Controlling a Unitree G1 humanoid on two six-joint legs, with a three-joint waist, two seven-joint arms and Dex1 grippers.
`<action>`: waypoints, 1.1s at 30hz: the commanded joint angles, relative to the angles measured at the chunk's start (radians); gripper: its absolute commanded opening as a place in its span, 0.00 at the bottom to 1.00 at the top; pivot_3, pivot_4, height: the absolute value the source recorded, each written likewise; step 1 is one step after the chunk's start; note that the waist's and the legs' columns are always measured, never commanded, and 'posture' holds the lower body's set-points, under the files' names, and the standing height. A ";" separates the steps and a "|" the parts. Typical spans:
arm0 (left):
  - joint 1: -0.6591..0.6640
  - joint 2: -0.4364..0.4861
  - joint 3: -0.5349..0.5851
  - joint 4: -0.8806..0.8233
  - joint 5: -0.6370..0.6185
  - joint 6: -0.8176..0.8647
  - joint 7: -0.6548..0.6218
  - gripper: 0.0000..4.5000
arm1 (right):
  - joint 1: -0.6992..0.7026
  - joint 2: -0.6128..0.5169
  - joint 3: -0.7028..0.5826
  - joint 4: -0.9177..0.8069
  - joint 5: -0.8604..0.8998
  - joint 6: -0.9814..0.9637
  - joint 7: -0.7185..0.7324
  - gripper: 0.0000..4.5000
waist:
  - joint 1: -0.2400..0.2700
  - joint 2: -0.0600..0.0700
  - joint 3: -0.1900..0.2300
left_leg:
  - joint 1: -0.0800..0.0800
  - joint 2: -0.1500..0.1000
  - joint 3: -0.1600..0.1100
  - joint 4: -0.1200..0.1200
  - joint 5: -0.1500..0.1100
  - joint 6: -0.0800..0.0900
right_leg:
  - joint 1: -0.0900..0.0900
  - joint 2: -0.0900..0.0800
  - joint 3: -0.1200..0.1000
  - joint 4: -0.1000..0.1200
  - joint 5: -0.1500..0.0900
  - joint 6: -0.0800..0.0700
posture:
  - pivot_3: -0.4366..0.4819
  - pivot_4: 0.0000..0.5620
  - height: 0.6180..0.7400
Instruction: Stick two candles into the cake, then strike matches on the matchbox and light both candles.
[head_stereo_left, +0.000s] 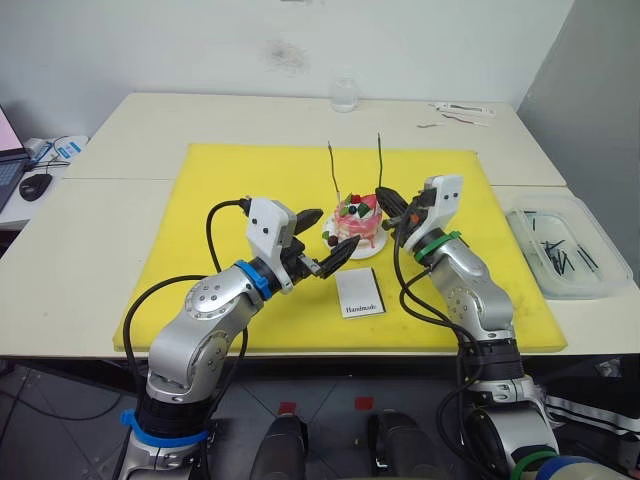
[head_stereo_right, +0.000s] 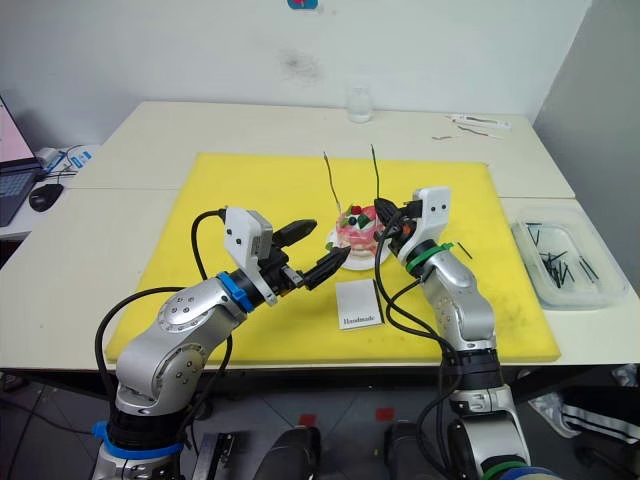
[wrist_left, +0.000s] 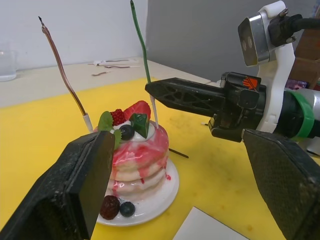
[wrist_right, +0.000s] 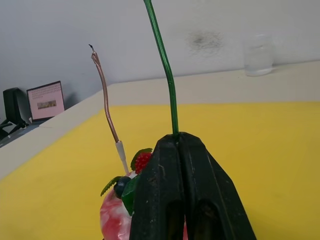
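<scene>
The pink-and-white cake (head_stereo_left: 357, 225) sits on its small white plate in the middle of the yellow mat (head_stereo_left: 230, 180). Two thin candles stand in its top, a brownish one (wrist_left: 62, 70) and a green one (wrist_left: 141, 45). My right gripper (head_stereo_left: 392, 205) is shut on the green candle (wrist_right: 162, 55) low on its stem, just above the cake. At the cake's front left my left gripper (head_stereo_left: 325, 240) is open, with the cake (wrist_left: 137, 150) beyond its fingertips, untouched. The white matchbox (head_stereo_left: 360, 294) lies flat in front of the cake. Dark matches (head_stereo_left: 562, 255) lie in a clear tray.
The clear tray (head_stereo_left: 610, 275) rests on the table to the right of the mat. One short dark stick (wrist_left: 178, 153) lies on the mat beside the plate. A glass (head_stereo_left: 344, 95) stands at the back edge. A laptop and mouse (head_stereo_left: 35, 185) are at the far left.
</scene>
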 joint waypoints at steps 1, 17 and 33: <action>-0.008 0.003 0.008 -0.044 -0.014 -0.011 -0.003 1.00 | -0.008 -0.005 -0.006 -0.007 -0.004 -0.031 0.001 0.00 | 0.000 0.000 0.000 | 0.000 0.000 0.000 0.000 0.000 0.000 | 0.000 0.000 0.000 0.000 0.000 0.000 | 0.48 0.27 1.00; -0.016 -0.003 0.006 -0.032 -0.012 -0.010 0.001 1.00 | 0.016 0.008 -0.004 0.000 -0.012 -0.030 -0.012 0.00 | 0.000 0.000 0.000 | 0.000 0.000 0.000 0.000 0.000 0.000 | 0.000 0.000 0.000 0.000 0.000 0.000 | 0.48 0.27 1.00; -0.029 -0.015 0.002 -0.021 -0.009 -0.013 0.004 1.00 | 0.087 0.024 0.019 -0.084 0.000 -0.032 -0.003 0.00 | 0.000 0.000 0.000 | -0.001 0.000 0.000 -0.001 0.000 0.000 | -0.001 0.000 0.000 -0.001 0.000 0.000 | 0.48 0.27 1.00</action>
